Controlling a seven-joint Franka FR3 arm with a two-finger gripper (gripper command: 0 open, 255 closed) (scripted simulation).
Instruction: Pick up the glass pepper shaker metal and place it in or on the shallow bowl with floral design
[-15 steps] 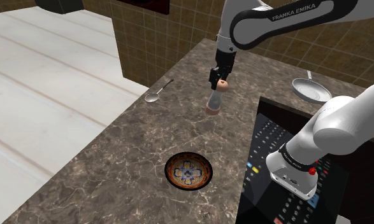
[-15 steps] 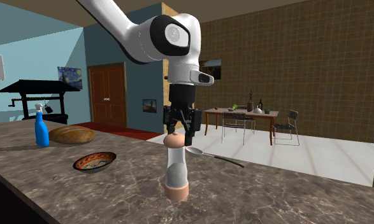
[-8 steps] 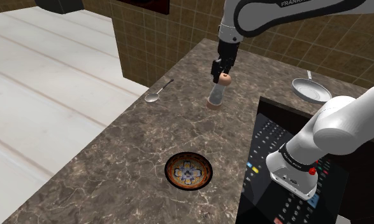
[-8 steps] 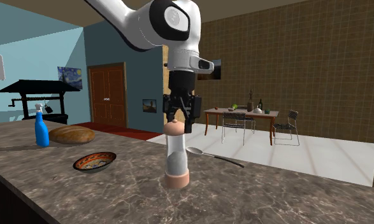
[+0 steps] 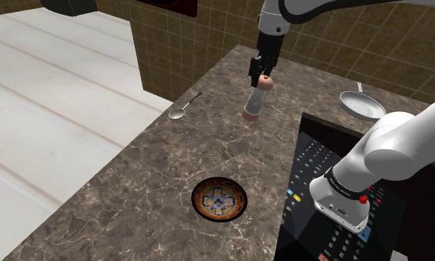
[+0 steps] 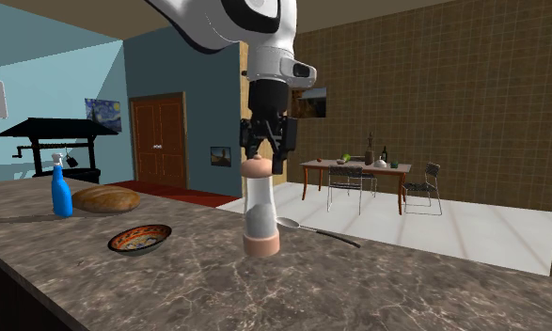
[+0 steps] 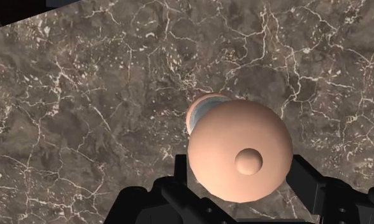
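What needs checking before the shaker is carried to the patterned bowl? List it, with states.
1. Black two-finger gripper shut on the pink-capped glass pepper shaker: ok.
2. Shaker lifted off the brown marble counter: ok, higher than a second ago.
3. Shaker hanging straight: cannot tell; the views disagree.
4. Shallow floral-patterned bowl holds nothing: ok.
5. Metal spoon off the route to the bowl: ok.

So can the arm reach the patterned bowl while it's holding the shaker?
Probably yes: the claw grips the shaker by its cap, and only bare counter lies between it and the bowl; the spoon lies off to one side.
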